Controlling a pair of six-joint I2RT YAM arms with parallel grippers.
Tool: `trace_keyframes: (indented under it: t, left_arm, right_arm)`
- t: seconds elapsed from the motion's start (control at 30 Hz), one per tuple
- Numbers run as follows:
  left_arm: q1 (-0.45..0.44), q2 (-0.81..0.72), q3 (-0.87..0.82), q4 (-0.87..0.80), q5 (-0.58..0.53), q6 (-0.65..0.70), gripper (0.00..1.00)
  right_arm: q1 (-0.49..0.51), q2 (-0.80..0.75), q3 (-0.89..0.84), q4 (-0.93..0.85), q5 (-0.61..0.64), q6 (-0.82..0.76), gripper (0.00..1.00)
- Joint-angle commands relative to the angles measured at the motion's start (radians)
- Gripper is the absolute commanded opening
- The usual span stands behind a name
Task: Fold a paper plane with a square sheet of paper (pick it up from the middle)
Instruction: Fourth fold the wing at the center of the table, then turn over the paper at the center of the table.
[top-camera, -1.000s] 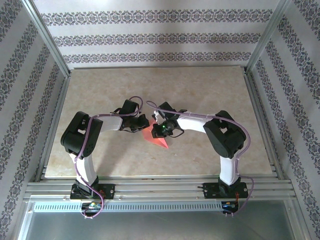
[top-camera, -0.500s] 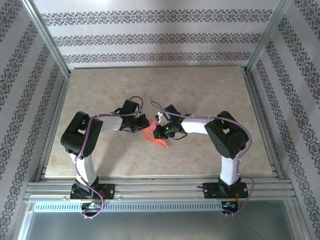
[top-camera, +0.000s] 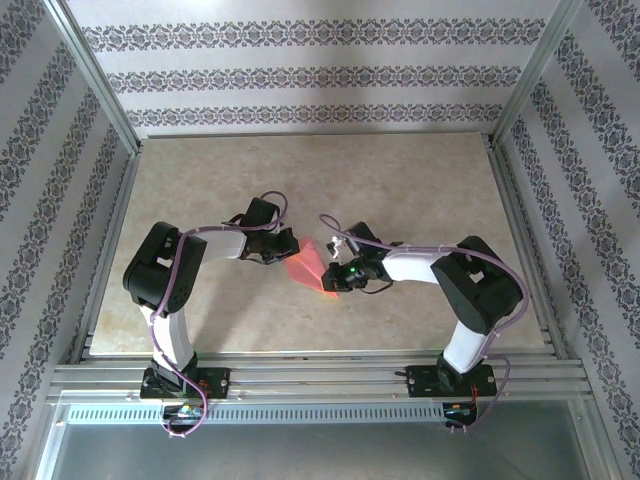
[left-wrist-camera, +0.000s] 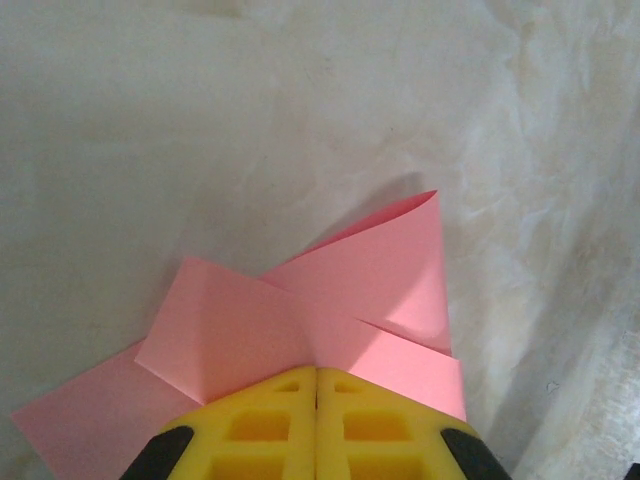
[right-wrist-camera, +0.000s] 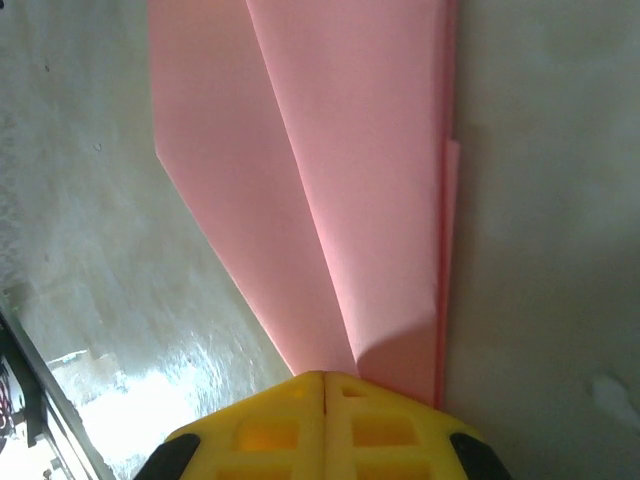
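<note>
paper plane (top-camera: 308, 268), one end tight in left jaws, other in right jaws

Between left gripper (top-camera: 288, 250), right gripper (top-camera: 335, 283): paper plane (top-camera: 310, 268).

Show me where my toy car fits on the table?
The table is bare from the back wall to the arms, and outside the left arm and right arm. Crowded: the middle, where left gripper and right gripper meet on the pink paper.
</note>
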Motion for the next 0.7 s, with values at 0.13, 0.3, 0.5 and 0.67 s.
trace_keyframes:
  t: [0.13, 0.3, 0.5, 0.67]
  left_arm:
    - [0.0, -0.069, 0.053, -0.077, 0.045, -0.005, 0.21]
    - [0.001, -0.217, 0.004, -0.056, 0.021, -0.083, 0.34]
    - [-0.001, -0.342, -0.172, 0.054, -0.027, -0.221, 0.44]
    - [-0.012, -0.315, -0.269, 0.216, 0.004, -0.308, 0.46]
  right_arm:
    - [-0.04, -0.192, -0.018, 0.057, 0.059, 0.052, 0.09]
    - [-0.059, -0.224, -0.026, 0.066, 0.149, 0.094, 0.29]
    - [-0.059, -0.19, 0.005, 0.066, 0.195, 0.115, 0.37]
    - [-0.058, -0.162, 0.026, 0.082, 0.205, 0.123, 0.41]
